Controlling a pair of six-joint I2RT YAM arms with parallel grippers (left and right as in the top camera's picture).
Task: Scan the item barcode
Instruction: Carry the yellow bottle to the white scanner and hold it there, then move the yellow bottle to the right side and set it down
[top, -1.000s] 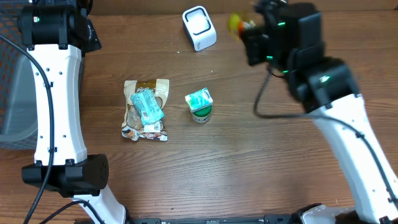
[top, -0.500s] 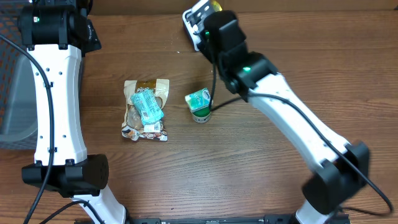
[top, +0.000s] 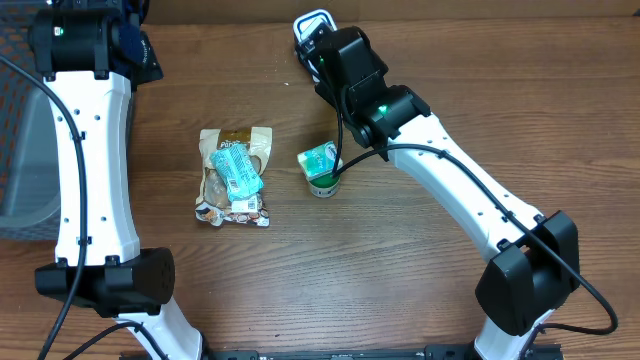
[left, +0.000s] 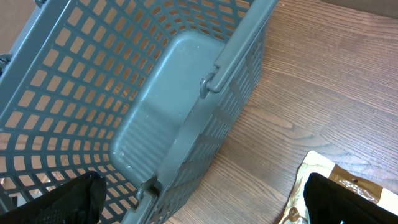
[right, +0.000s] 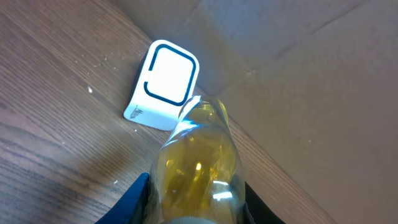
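Two arms in play, and we have the right gripper (right: 193, 208) clamped around a clear bottle (right: 196, 158) of yellow liquid, its far end pointing toward the white scanner (right: 163, 84) that stands just beyond it at the back edge of the table (right: 56, 143). Over on the left, we see the left gripper (left: 208, 202) with its jaws spread wide and nothing between them, hanging above the grey mesh basket (left: 155, 93). Mid-table, a snack bag (top: 240, 140) with a teal packet (top: 236, 170) lying on top sits near a small tub with a green lid and a teal packet resting on it.
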